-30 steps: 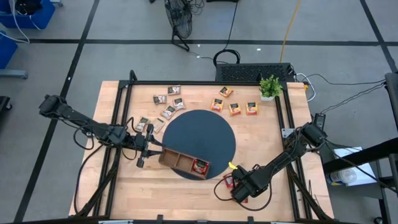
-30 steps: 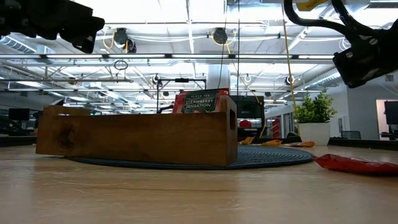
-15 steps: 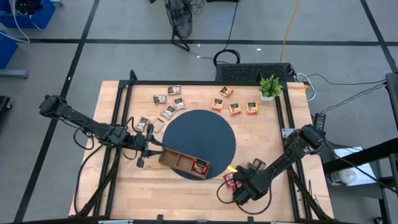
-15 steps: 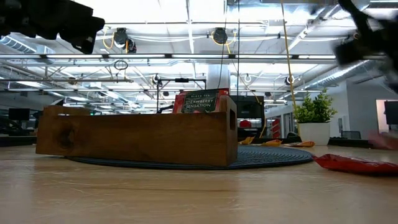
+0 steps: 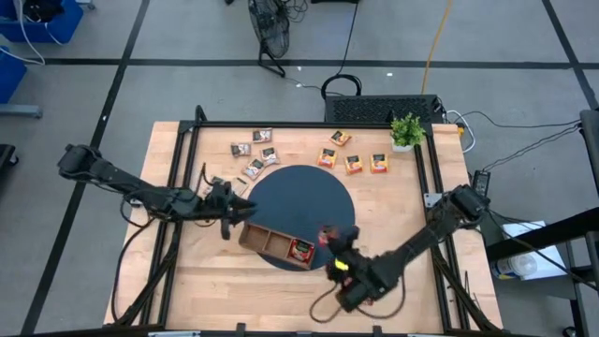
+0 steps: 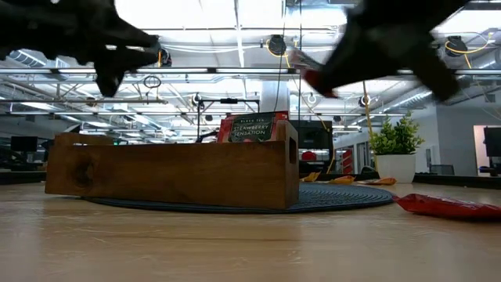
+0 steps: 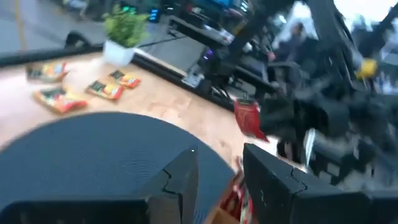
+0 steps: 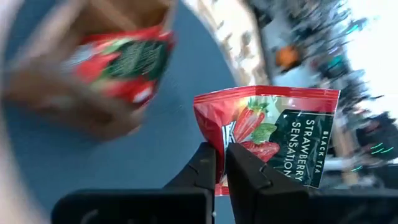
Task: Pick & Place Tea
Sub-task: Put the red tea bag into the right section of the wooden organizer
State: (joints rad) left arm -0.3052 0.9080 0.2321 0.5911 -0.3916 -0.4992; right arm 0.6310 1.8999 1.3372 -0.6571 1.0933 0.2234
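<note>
My right gripper (image 5: 331, 241) is shut on a red tea sachet (image 8: 267, 134) and hangs over the dark round mat (image 5: 304, 201), just off the right end of the wooden tray (image 5: 273, 243). Another red sachet (image 5: 301, 249) stands in the tray's right compartment. A third red sachet (image 6: 446, 206) lies flat on the table. Brown sachets (image 5: 255, 150) and orange sachets (image 5: 354, 161) lie near the far edge. My left gripper (image 5: 229, 208) is open and touches nothing; it hovers by the tray's left end. My right gripper pinches the red sachet between its two fingers (image 8: 205, 165) at the sachet's edge, near one corner (image 8: 214, 140). The sachet is lifted clear of the mat and sticks out beyond the fingertips, flat and unbent.
A small potted plant (image 5: 406, 131) stands at the far right corner. The table's black frame rails (image 5: 178, 187) run along both sides. Bare wood lies near the front edge (image 5: 243, 290).
My right gripper has swung from the table's near right part toward the tray, up and to the left, carrying a red sachet clear of the table. My left gripper has shifted a little toward the far edge and the right and has turned.
</note>
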